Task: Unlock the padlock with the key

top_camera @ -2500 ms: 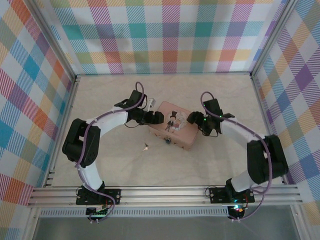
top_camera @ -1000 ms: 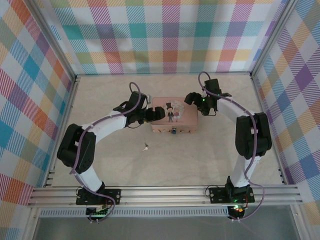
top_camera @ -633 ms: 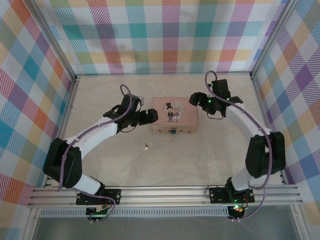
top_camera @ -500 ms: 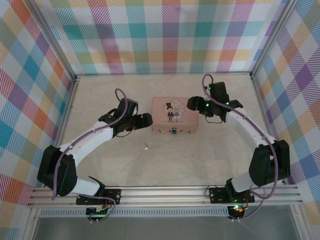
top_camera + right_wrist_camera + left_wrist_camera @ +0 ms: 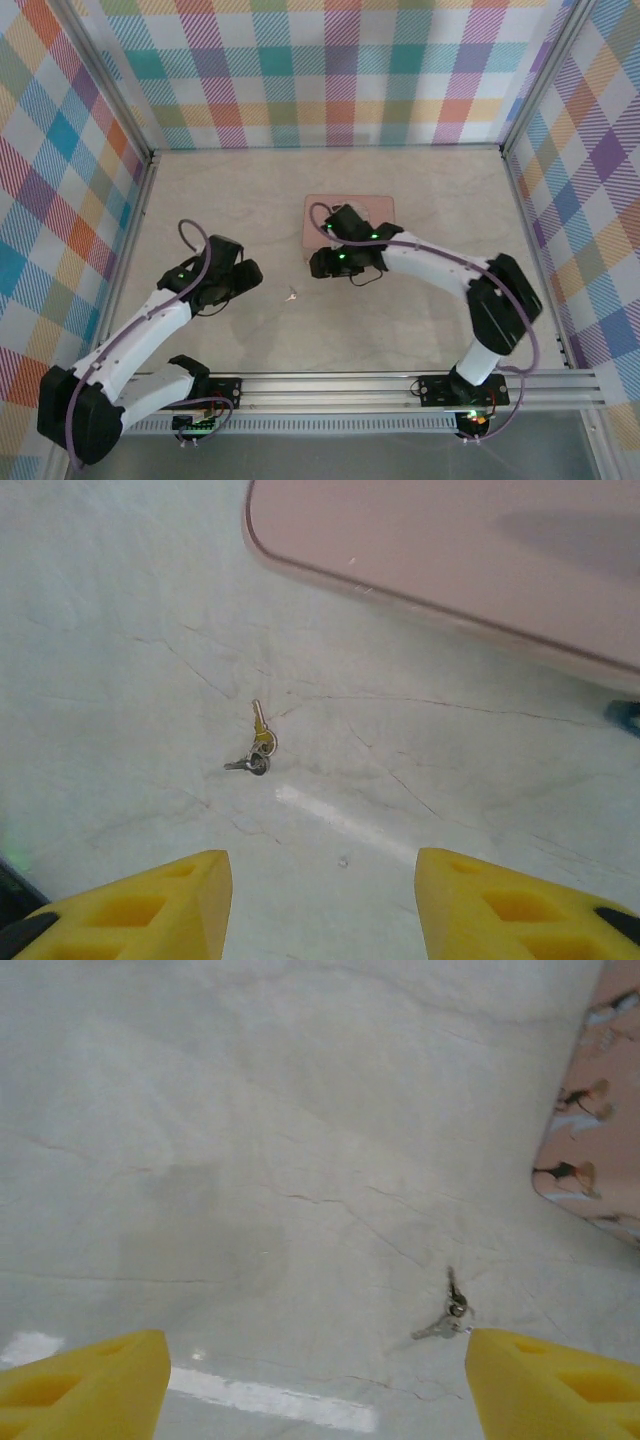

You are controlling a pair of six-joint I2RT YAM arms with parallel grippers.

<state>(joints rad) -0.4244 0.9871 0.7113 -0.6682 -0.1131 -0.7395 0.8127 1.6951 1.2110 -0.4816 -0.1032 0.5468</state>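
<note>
The key (image 5: 291, 294) is a tiny bunch on a ring, lying flat on the pale table in front of the pink tin. My left gripper (image 5: 250, 278) hovers just left of it, open. In the left wrist view the key (image 5: 447, 1320) lies ahead, close to the right one of the yellow fingertips (image 5: 555, 1385); the left gripper (image 5: 318, 1390) holds nothing. My right gripper (image 5: 318, 266) hangs up and right of the key, open and empty. In the right wrist view the key (image 5: 255, 750) lies ahead of the right gripper (image 5: 320, 905). A dark bluish bit (image 5: 625, 717) under the tin's rim looks like the padlock, mostly cut off.
The pink tin (image 5: 378, 206) stands mid-table with the right arm stretched over its front; its edge shows as the tin (image 5: 590, 1130) and the tin (image 5: 450, 550) in the wrist views. Plaid walls enclose three sides. An aluminium rail (image 5: 330, 390) runs along the near edge.
Both grippers left the tin's sides. The left arm swung back toward the near left; the right arm crossed over the tin's front. Both now face the key, and the right jaws have narrowed.
</note>
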